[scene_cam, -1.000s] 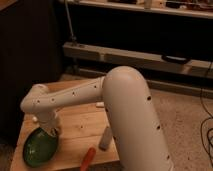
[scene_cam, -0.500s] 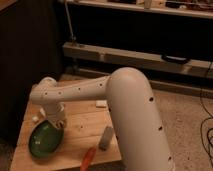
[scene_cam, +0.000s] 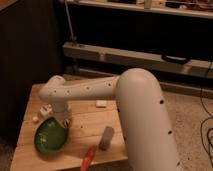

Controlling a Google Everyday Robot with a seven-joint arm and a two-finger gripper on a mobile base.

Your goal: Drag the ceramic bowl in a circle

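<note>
The ceramic bowl [scene_cam: 50, 136] is a shallow glossy green dish on the left front part of the wooden table [scene_cam: 85, 127]. My white arm reaches from the right across the table. The gripper [scene_cam: 61, 120] hangs down from the wrist at the bowl's far right rim and seems to touch it. The wrist hides the fingers.
A grey block [scene_cam: 106, 137] and an orange-red object [scene_cam: 88, 156] lie near the table's front edge. A small white piece [scene_cam: 101, 104] lies mid-table, and small white items [scene_cam: 44, 112] sit at the left. A dark cabinet stands to the left, shelving behind.
The wrist and gripper have moved to the right and slightly away from me, and the green bowl has slid right with them.
</note>
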